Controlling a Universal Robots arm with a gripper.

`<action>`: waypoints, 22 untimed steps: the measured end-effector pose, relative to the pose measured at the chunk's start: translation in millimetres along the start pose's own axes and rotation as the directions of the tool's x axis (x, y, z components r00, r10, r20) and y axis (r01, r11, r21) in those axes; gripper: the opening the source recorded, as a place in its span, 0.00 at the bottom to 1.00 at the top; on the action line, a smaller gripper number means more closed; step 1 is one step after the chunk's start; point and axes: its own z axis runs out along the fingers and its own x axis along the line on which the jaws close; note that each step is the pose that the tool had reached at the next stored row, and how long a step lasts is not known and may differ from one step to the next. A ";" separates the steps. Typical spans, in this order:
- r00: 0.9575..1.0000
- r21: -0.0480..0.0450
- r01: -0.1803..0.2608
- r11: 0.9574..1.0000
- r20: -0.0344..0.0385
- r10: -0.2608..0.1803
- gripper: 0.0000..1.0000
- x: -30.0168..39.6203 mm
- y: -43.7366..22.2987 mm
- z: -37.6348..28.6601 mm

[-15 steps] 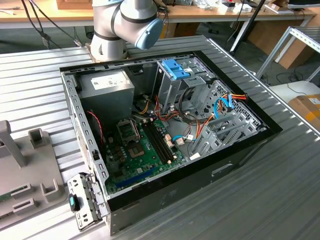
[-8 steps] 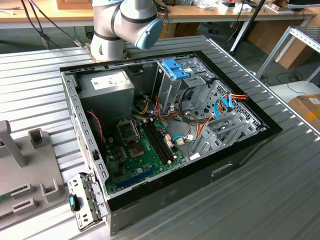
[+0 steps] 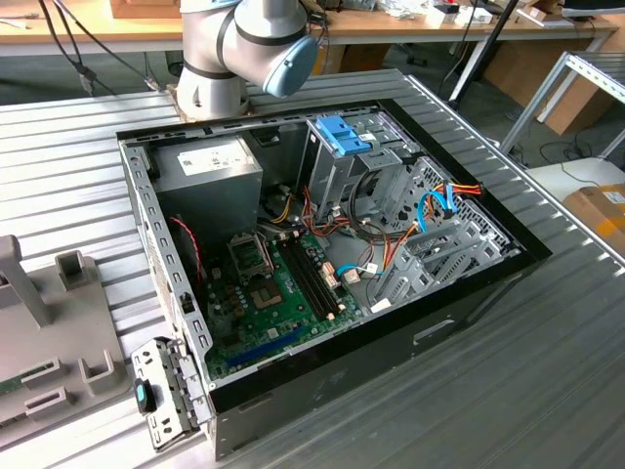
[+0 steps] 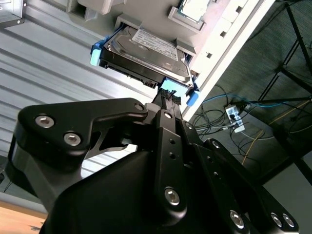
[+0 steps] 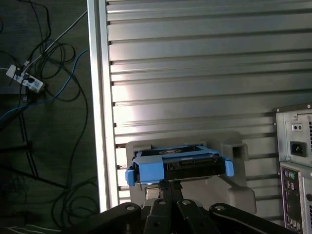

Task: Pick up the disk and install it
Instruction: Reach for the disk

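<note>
- A ribbed metal table (image 3: 547, 371) in a workshop carries an open computer case (image 3: 469, 303), seen in the exterior view with its side panel off and a green circuit board (image 3: 273, 303) on its floor.
- The robot arm (image 3: 244, 44) rises at 12 o'clock of the case, just behind its rear wall.
- Inside the case, a grey power-supply box (image 3: 210, 166) sits at 10 o'clock. A silver cage with a blue latch (image 3: 342, 137) stands at 12 o'clock.
- A grey moulded stand (image 3: 59, 322) lies on the table at 8 o'clock of the case. A small metal bracket (image 3: 161, 401) lies at 7 o'clock, beside the case's corner.
- In both wrist views the disk (image 4: 146, 48) (image 5: 192, 165) rests in a grey holder (image 4: 146, 14) (image 5: 239, 195) on the table, standing on its edge, with light-blue rails along its edges.
- The holder sits near the table's edge. Cables (image 5: 48, 73) trail on the floor beyond it.
- The black claw (image 4: 168, 97) (image 5: 166, 184) is at the middle of the disk's blue end rail. Its fingers are closed together, not spread; whether it is pinching the rail cannot be told.
- In the first wrist view, the rear panel of a computer (image 5: 295, 165) stands on the table, well apart from the holder.
</note>
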 end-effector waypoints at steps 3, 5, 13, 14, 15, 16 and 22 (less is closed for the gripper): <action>1.000 0.000 0.000 1.000 0.000 0.000 0.11 0.0 0.0 1.0; 1.000 0.000 0.000 1.000 0.000 0.000 0.11 0.0 -0.1 2.3; 1.000 0.000 0.000 1.000 0.000 0.000 0.11 0.1 -0.2 3.9; 1.000 0.000 0.000 1.000 0.000 0.000 0.11 0.1 -0.2 4.0; 1.000 0.000 0.000 1.000 0.000 0.000 0.11 0.1 -0.2 4.1; 1.000 0.000 0.000 1.000 0.000 0.000 0.11 0.1 -0.2 4.2; 1.000 0.000 0.000 1.000 0.000 0.000 0.11 1.3 -0.4 6.8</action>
